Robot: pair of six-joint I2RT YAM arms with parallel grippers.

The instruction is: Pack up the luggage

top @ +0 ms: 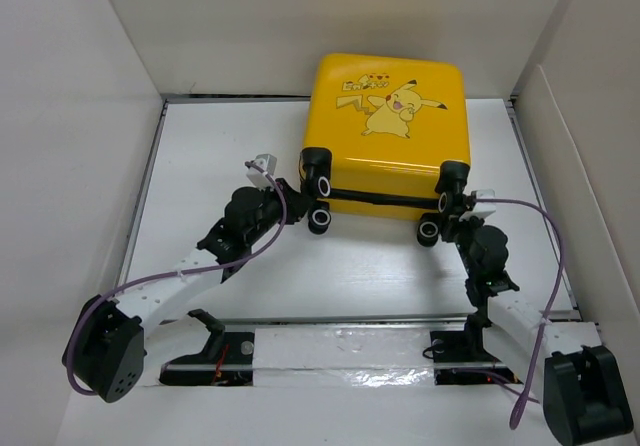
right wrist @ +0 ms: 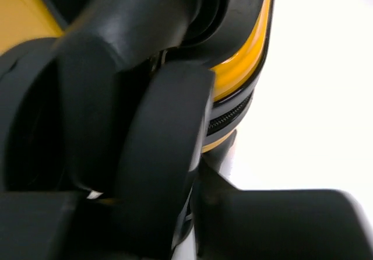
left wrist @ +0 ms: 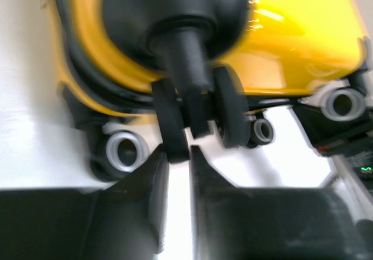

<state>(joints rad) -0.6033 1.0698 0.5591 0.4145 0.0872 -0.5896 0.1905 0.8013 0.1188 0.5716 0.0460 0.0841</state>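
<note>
The luggage (top: pixel 385 136) is a yellow hard-shell suitcase with a Pikachu print. It lies flat and closed at the back of the table, its black wheels toward the arms. My left gripper (top: pixel 303 209) is at the near left wheels. In the left wrist view, the left gripper (left wrist: pixel 179 153) has its jaws nearly together, with the edge of one black wheel (left wrist: pixel 172 126) pinched between the tips under the yellow shell (left wrist: pixel 291 32). My right gripper (top: pixel 447 216) is at the near right wheels. In the right wrist view, the right gripper (right wrist: pixel 192 181) is closed around a black wheel (right wrist: pixel 163 155).
White walls box in the table on the left, back and right. A bare white tabletop (top: pixel 360 276) lies between the suitcase and the arm bases. A taped rail (top: pixel 340 351) runs along the near edge. Purple cables (top: pixel 545 266) loop beside each arm.
</note>
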